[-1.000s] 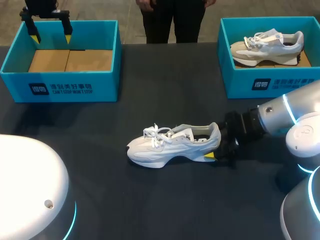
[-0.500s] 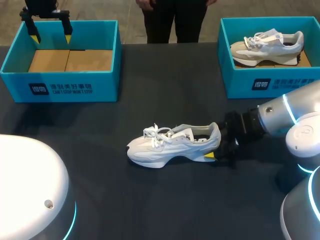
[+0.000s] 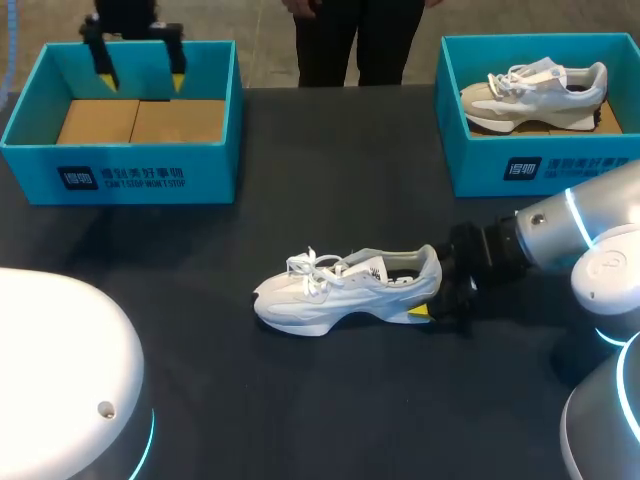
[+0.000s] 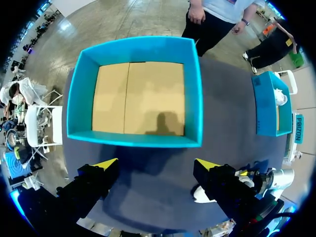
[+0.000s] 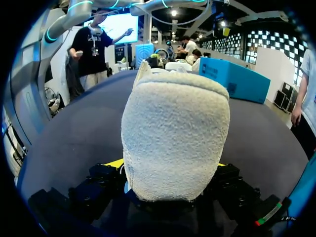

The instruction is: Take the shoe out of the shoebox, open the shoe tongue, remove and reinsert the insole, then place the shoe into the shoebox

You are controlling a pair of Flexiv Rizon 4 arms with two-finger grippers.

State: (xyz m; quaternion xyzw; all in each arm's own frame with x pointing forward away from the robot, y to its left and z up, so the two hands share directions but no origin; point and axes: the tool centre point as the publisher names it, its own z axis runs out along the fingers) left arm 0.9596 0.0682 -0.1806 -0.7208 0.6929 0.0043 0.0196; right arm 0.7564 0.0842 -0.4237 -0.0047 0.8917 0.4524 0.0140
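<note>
The shoe (image 3: 345, 290) lies mid-frame on the table (image 3: 300, 400), my right gripper (image 3: 431, 298) clamped on its heel. It looks light and soft-sided; the stiffer heel seems the surest hold. My left gripper (image 3: 138, 70) hangs spread over the upper-left box (image 3: 120, 178).

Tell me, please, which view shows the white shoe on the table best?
The head view: the whole shoe lies side-on, laces showing. The right wrist view shows only its heel close up; the left wrist view, a white sliver.
</note>
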